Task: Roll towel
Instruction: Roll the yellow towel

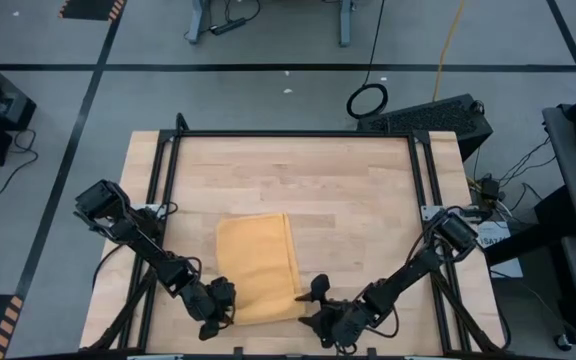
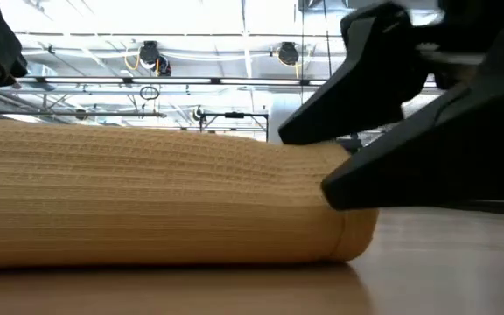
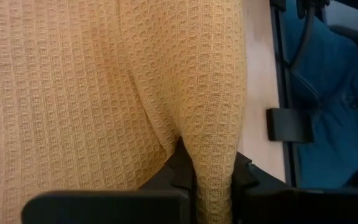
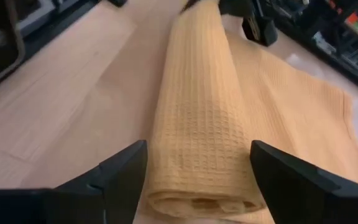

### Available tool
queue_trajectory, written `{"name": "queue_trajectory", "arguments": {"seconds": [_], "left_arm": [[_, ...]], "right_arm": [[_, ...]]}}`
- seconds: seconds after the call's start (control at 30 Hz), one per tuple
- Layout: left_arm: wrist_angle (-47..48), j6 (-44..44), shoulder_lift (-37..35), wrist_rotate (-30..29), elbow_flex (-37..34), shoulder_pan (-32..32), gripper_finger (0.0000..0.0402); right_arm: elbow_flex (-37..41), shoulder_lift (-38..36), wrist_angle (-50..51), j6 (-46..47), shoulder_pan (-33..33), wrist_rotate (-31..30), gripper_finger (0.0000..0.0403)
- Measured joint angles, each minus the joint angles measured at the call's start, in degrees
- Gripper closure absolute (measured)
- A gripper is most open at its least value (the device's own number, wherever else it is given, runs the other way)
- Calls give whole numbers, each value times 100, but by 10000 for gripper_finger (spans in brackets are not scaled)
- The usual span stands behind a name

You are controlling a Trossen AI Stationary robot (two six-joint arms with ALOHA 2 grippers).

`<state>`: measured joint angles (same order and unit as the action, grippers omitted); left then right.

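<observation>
**Towel part-rolled at near counter edge**

Towel [image 1: 258, 265] lies left of centre, close to the near edge of the counter [image 1: 348, 200]; bare wood to the far side and right. The rolled part runs left-right along the near edge, and the flat part stretches away toward the far side. Left gripper [image 1: 218, 312] sits at the roll's left end, fingers [image 3: 241, 177] closed, pinching a fold of towel. Right gripper [image 1: 313, 305] is at the right end, fingers [image 4: 120, 174] spread wide on either side of the roll, not clamping it. The low view shows the roll's left end cut off.
</observation>
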<state>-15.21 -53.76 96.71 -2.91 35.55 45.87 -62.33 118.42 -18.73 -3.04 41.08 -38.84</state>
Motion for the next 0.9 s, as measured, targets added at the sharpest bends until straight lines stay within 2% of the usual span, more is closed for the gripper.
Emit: {"name": "queue_trajectory", "arguments": {"seconds": [0.1,0.4,0.53,0.7,0.9], "left_arm": [[-1,-30,0,78,0,-1,364],[-2,-156,2,102,0,-2,362],[-51,-201,-29,124,-9,-4,352],[632,-146,-419,113,-11,-52,289],[2681,-92,-1433,-385,-15,-388,194]], "right_arm": [[0,44,13,265,-133,159,126],[-10,226,106,1118,-579,1400,127],[-31,213,418,1683,-707,1631,142],[-35,184,703,2159,-772,1771,185],[-35,173,961,3268,-785,2080,270]]}}
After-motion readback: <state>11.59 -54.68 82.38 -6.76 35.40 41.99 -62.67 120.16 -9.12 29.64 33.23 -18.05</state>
